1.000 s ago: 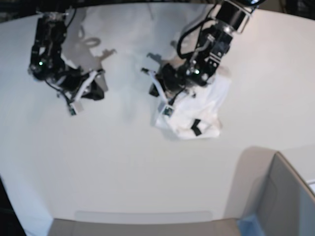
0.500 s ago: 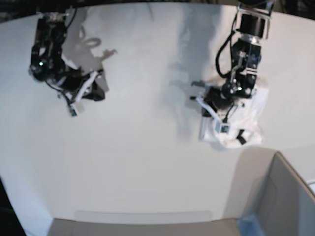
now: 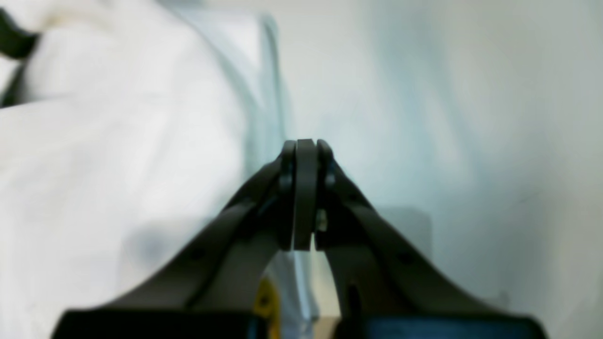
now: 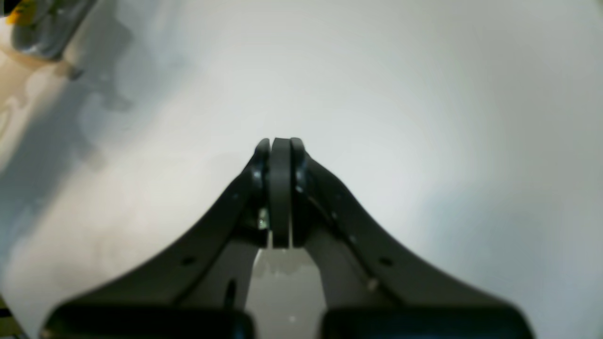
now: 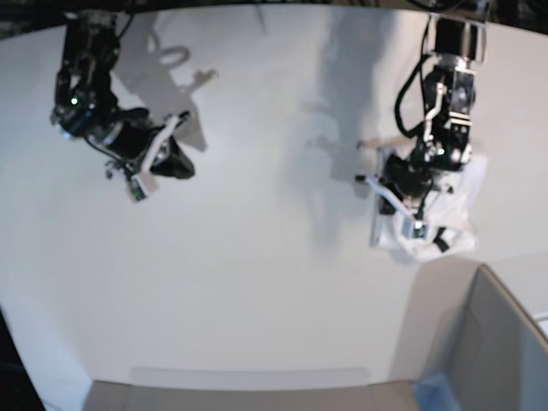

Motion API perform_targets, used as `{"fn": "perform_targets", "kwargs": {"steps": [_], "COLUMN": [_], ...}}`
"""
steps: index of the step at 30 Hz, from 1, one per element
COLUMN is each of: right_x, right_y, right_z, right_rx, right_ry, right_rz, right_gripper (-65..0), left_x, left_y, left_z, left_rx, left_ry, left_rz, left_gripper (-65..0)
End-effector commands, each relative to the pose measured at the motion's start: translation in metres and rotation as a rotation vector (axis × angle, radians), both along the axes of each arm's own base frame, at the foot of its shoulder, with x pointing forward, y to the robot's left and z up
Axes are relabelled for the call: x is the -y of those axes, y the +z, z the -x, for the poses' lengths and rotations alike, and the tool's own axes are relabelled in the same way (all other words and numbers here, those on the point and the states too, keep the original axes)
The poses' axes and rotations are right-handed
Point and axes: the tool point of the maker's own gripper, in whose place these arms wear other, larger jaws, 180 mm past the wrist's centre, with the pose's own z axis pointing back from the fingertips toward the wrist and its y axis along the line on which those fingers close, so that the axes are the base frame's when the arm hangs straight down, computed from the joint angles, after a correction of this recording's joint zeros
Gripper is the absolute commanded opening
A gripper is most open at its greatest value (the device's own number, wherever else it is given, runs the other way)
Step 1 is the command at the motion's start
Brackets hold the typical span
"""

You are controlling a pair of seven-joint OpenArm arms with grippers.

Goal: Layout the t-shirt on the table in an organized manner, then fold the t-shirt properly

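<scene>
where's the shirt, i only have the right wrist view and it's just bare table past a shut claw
Observer: The t-shirt lies folded near the table's edge, by the grey box, under the other arm.
Operator: is the left claw holding it
Observer: The left claw is shut with nothing seen between its jaws; the cloth sits beside it.
Operator: is the shirt laid out yet
Observer: No, it is a folded packet with a black tag showing.

Left pincer (image 3: pixel 305 155) and right pincer (image 4: pixel 281 150) both closed, empty.
</scene>
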Motion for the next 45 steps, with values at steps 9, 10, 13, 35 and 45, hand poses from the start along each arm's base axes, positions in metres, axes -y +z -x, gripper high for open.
{"fn": "perform_targets", "kwargs": {"steps": [9, 10, 13, 35, 45], "right_x": [-0.012, -0.013, -0.012, -0.014, 0.044], "right_y": [0.021, 0.02, 0.015, 0.008, 0.001], "right_z": [0.032, 0.037, 0.048, 0.149, 0.166], "right_rx": [0.057, 0.053, 0.066, 0.125, 0.144], "right_ry": [0.05, 0.051, 0.031, -0.329, -0.542], "right_rz": [0.003, 0.004, 0.0, -0.346, -0.253], "right_gripper": [-65.0, -65.0, -65.0, -65.0, -65.0], "left_x": [-0.04, -0.044, -0.057, -0.101, -0.117], "left_y": [0.05, 0.049, 0.049, 0.012, -0.003], "left_z": [0.04, 0.045, 0.061, 0.206, 0.277], "left_rx": [0.232, 0.256, 0.332, 0.415, 0.388], "left_ry": [0.104, 0.119, 0.157, 0.251, 0.3], "left_rz": [-0.017, -0.02, -0.03, -0.128, -0.182], "left_gripper": [-65.0, -65.0, -65.0, -65.0, -65.0]}}
